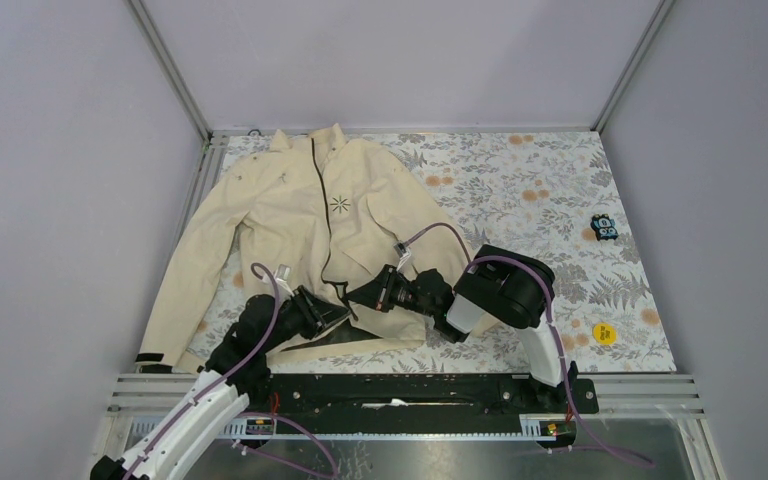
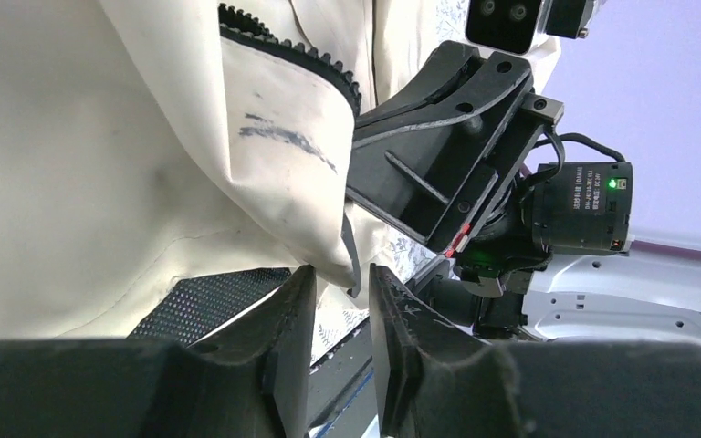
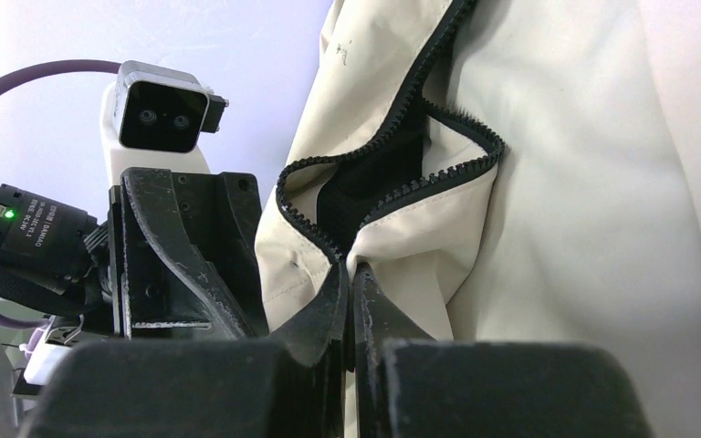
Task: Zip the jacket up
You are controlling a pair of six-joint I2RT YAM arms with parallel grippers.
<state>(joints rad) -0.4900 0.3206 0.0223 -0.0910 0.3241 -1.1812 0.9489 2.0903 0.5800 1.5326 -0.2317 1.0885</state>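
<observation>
**Location.** The jacket [image 1: 290, 210] lies flat, front side up, on the patterned table [image 1: 520, 200]. It fills the table's 9 o'clock half in the top view.

**Orientation.** The long axis runs 12 to 6 o'clock. The collar [image 1: 310, 140] points to 12 o'clock and the hem [image 1: 360, 335] to 6 o'clock, beside the arm bases. One sleeve [image 1: 195, 270] trails toward 7 o'clock. The zipper [image 1: 318, 200] follows the long axis, and its lower end drifts slightly toward 5 o'clock.

**Progress.**
1. At the hem the two rows of teeth [image 3: 438, 178] stand apart, and the dark mesh lining [image 2: 210, 297] shows between them. This section is not zipped.
2. Above the hem the front edges lie together as one dark line. Whether they are engaged cannot be told from the pictures.
3. No slider can be made out in any view.
4. Judgement: the task is at its start. The bottom ends are not yet mated, and the full upward pull toward 12 o'clock is left to do.

**Grippers.**
- The left gripper [image 2: 342, 292] is at the hem. Its jaws are narrowly parted, with a corner of the front panel at the gap and not clamped.
- The right gripper [image 3: 351, 292] is at 3 o'clock of the left one. Its jaws are closed, pinching the jacket's toothed edge.
</observation>
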